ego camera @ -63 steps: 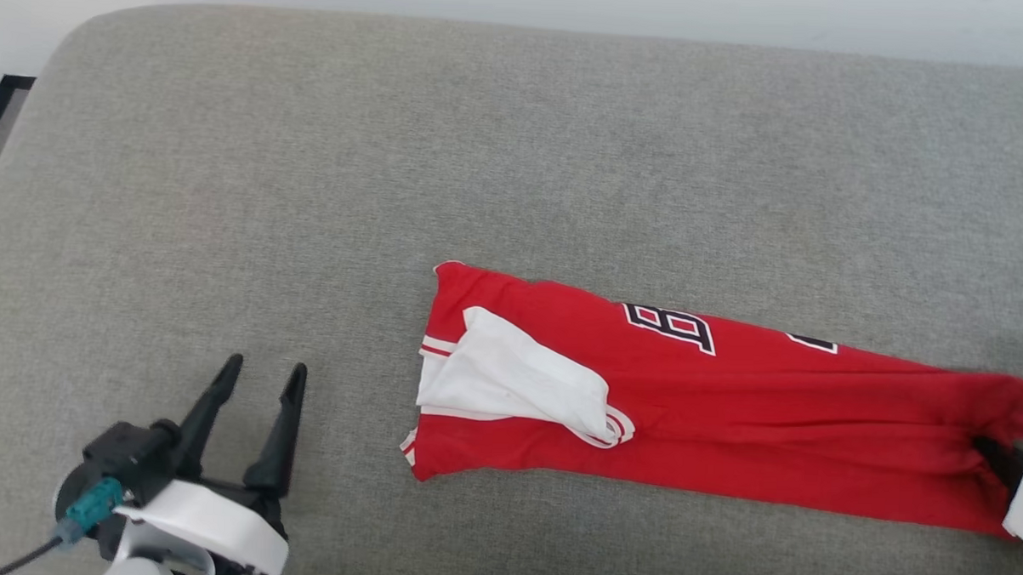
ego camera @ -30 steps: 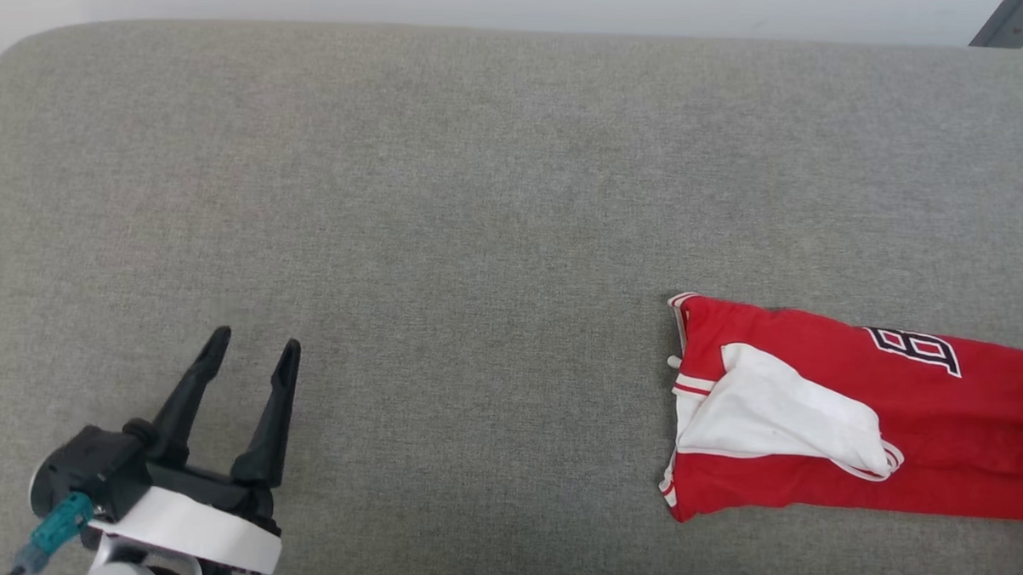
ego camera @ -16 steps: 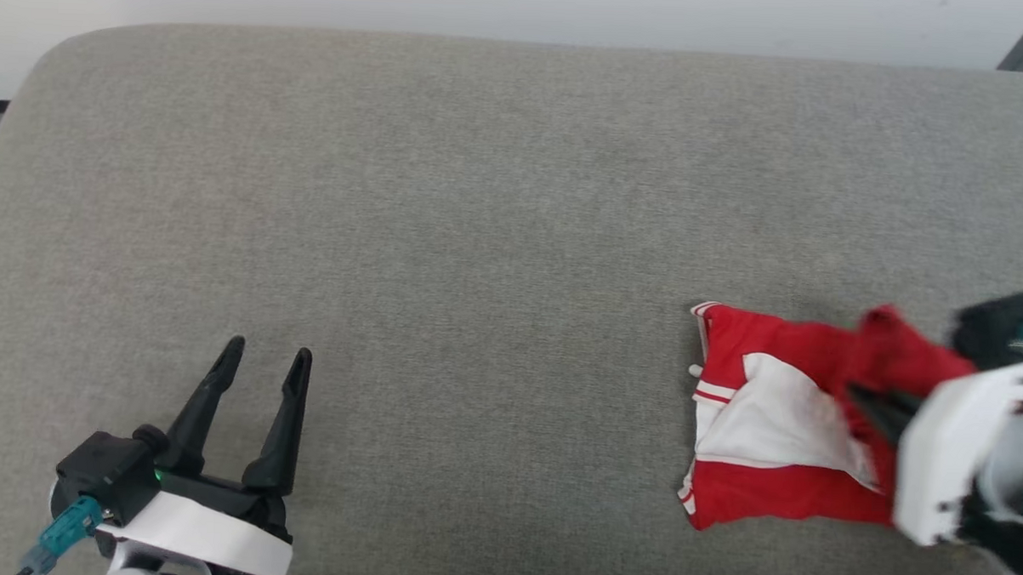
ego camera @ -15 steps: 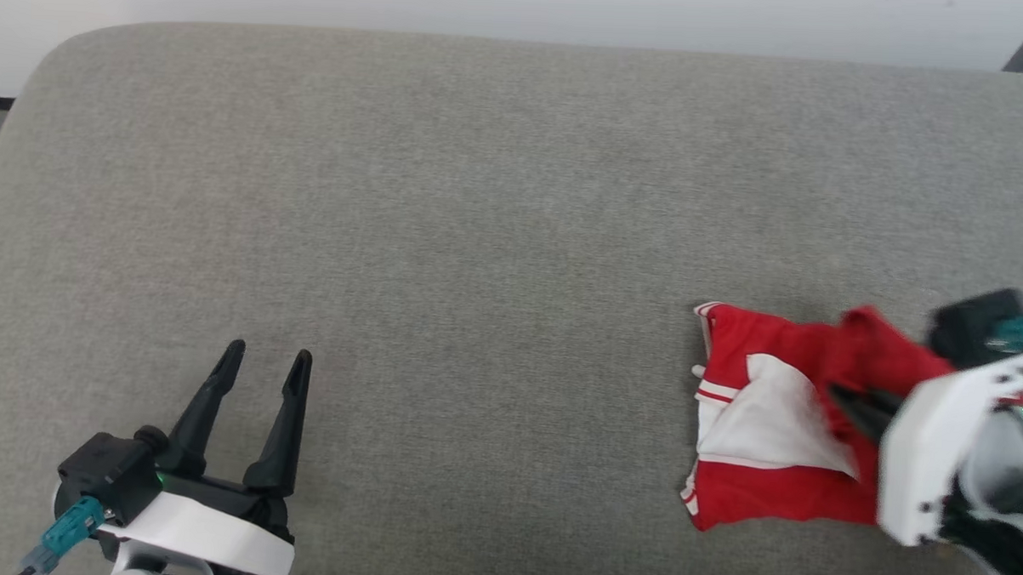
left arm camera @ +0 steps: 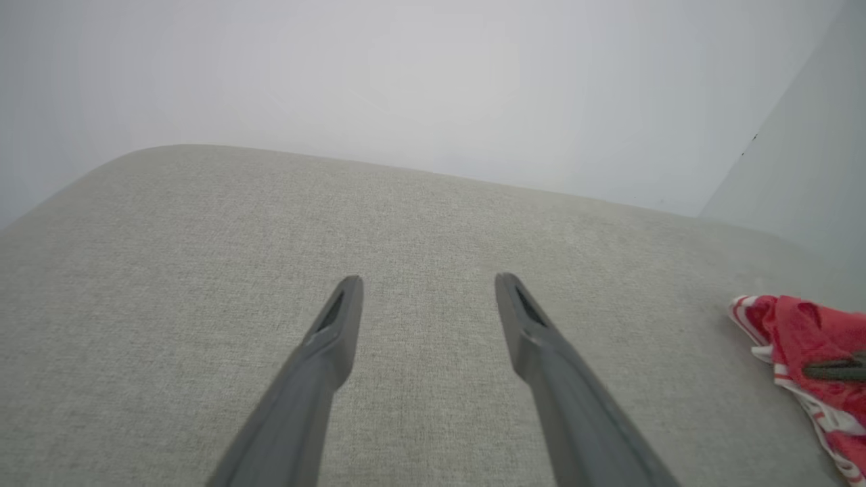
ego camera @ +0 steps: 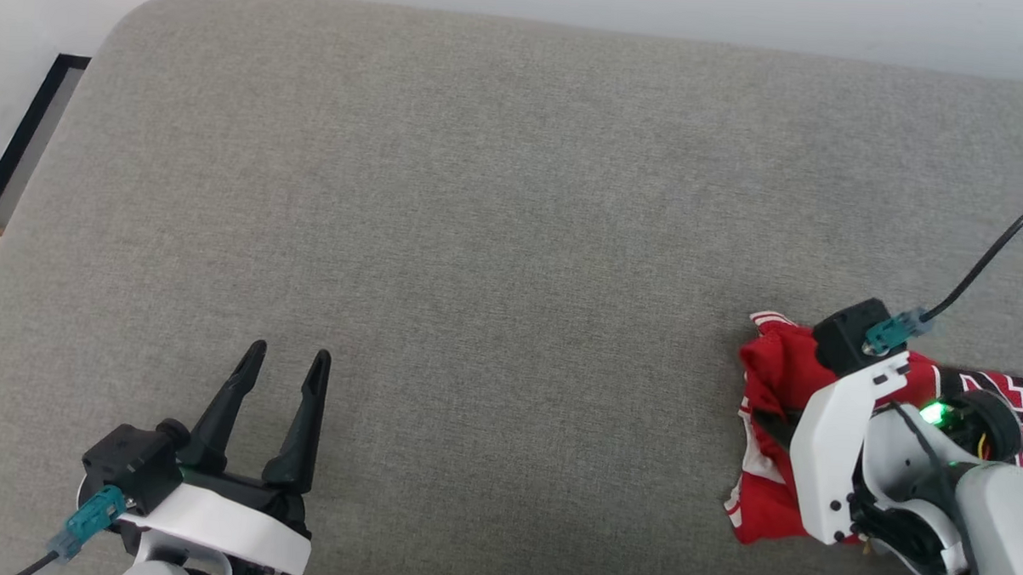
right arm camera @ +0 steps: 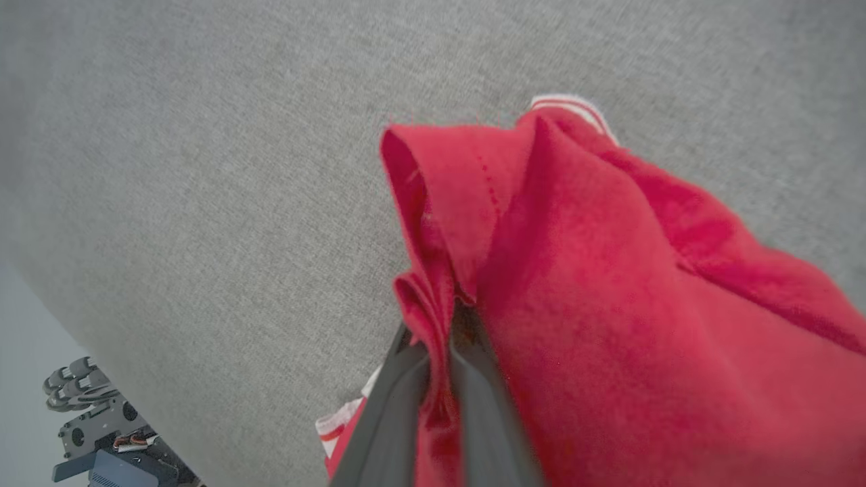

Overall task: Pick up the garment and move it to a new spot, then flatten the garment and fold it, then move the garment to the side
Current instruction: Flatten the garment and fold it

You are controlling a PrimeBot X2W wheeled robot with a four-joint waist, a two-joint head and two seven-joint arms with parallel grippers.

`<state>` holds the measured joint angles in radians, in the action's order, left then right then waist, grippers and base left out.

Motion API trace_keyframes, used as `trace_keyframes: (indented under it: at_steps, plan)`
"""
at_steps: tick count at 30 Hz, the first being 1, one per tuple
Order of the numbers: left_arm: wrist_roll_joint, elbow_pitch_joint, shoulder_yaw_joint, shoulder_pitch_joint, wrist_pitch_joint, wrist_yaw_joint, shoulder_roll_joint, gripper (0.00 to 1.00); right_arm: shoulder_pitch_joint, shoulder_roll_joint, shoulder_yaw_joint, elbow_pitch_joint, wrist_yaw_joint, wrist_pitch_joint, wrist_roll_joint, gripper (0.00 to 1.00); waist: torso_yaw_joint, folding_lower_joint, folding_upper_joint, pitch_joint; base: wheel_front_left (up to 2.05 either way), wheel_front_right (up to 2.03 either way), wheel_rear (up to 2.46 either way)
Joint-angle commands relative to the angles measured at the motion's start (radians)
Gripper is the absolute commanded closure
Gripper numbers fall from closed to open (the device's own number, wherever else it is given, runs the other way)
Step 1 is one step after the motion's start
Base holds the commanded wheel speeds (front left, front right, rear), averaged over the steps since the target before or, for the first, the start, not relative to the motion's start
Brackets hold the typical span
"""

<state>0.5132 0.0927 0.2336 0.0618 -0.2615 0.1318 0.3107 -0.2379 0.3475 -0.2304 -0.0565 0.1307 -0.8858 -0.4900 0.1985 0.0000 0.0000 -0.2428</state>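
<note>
Right gripper (right arm camera: 448,321) pinches a red fold of the shirt (right arm camera: 609,291), which is bunched around its fingers on the cushion's (ego camera: 515,194) right side, apparently partly lifted. Left gripper (ego camera: 292,358) gapes empty, well apart.

Right pincer (right arm camera: 452,318) tips inside garment (right arm camera: 609,284) folds; lettering (ego camera: 1022,395) partly beyond frame edge.

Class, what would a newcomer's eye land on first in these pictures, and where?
The red jersey stands out, bunched at the right of the grey cushioned surface and pinched in the shut right gripper. Next comes the left gripper, open and empty at the lower left, well apart from the jersey.
</note>
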Motion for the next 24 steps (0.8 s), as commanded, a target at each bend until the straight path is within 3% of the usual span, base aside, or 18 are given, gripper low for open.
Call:
trace_keyframes:
  at_steps: [1,2,3,4,6,13,18,21,24]
  plan:
    - [0.010,0.004,-0.002,0.018,-0.004,-0.002,-0.005,0.00,-0.006,-0.002,-0.006,0.010,0.000,0.011,0.002,1.00,0.002,0.0000,0.0000,0.000,0.00,0.00,0.00]
    - [0.012,0.010,-0.004,0.016,-0.004,-0.002,-0.007,0.00,-0.006,-0.002,-0.011,0.023,0.000,0.022,0.003,1.00,0.003,0.0000,0.0000,0.000,0.00,0.00,0.00]
    - [0.013,0.013,-0.004,0.016,-0.004,-0.002,-0.007,0.00,-0.008,0.000,-0.017,0.035,0.000,0.032,0.003,0.89,0.003,0.0000,0.0000,0.002,0.00,0.00,0.00]
    - [0.013,0.017,-0.004,0.015,-0.004,-0.002,-0.008,0.00,-0.010,0.001,-0.022,0.046,0.000,0.043,0.002,0.63,0.003,0.0000,0.0000,0.005,0.00,0.00,0.00]
    - [0.013,0.024,-0.006,0.008,-0.004,-0.002,-0.008,0.00,-0.012,-0.009,-0.024,0.052,0.000,0.067,-0.019,0.00,-0.002,0.0000,0.0000,0.014,0.00,0.00,0.00]
    - [0.013,0.034,-0.025,-0.022,-0.004,-0.002,-0.005,0.00,-0.005,0.021,0.013,-0.009,0.000,0.078,-0.059,0.00,-0.035,0.0000,0.0000,0.055,0.00,0.00,0.00]
    - [0.005,0.045,-0.029,-0.043,-0.004,-0.002,-0.007,0.00,0.027,0.038,0.106,-0.025,0.000,0.096,-0.065,0.00,-0.067,0.0000,0.0000,0.088,0.00,0.00,0.00]
    - [0.004,0.056,-0.022,-0.051,-0.004,-0.002,-0.011,0.00,0.037,0.045,0.155,0.004,0.000,0.185,-0.059,0.00,-0.083,0.0000,0.0000,0.102,0.00,0.00,0.00]
    - [0.003,0.067,-0.017,-0.056,-0.004,-0.002,-0.011,0.00,0.050,0.038,0.196,0.100,0.000,0.380,-0.015,0.00,-0.104,0.0000,0.0000,0.115,0.00,0.00,0.00]
